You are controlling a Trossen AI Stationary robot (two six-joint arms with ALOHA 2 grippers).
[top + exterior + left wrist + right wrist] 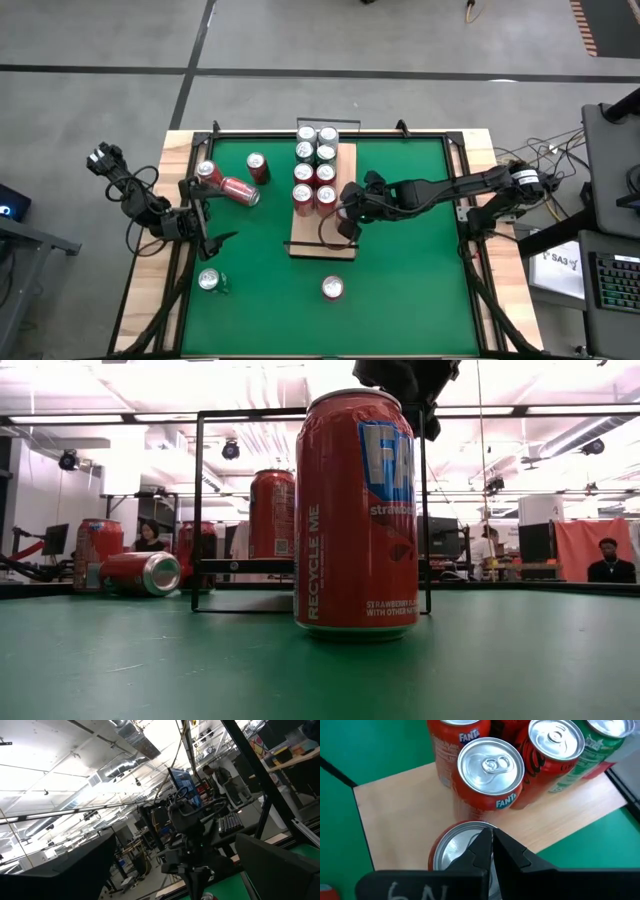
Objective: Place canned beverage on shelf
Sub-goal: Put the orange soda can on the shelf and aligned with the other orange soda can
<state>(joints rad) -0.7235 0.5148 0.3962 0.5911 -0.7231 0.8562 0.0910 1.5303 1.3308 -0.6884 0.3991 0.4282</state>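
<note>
From the high view I see the long pale wood-grain shelf [323,243] lying on the green mat [400,250], running from the mat's far edge toward its middle. Upright red and green drink cans [315,170] stand in two rows on the shelf's far half. My right gripper [345,212] hangs over the shelf's right edge, just nearer than those rows, its fingers pressed together. The left gripper [205,215] sits at the mat's left edge, fingers spread wide and holding nothing. Near it a red can lies on its side [238,190] by the far-left corner, between two upright red ones. A green can [210,281] stands near the left edge, and a lone red can [332,288] stands beyond the shelf's near end.

In the low view that red Fanta can [355,515] fills the middle, upright on the mat, with the shelf's thin black rail [310,500] behind it.

The left wrist view looks mostly into the room, so the shelf is not shown there.

In the right wrist view my closed dark fingertips [492,851] sit on or just above the silver top of a red can [455,845] on the pale board [400,815], just beside another Fanta can [490,775]; I cannot tell whether they touch it.
</note>
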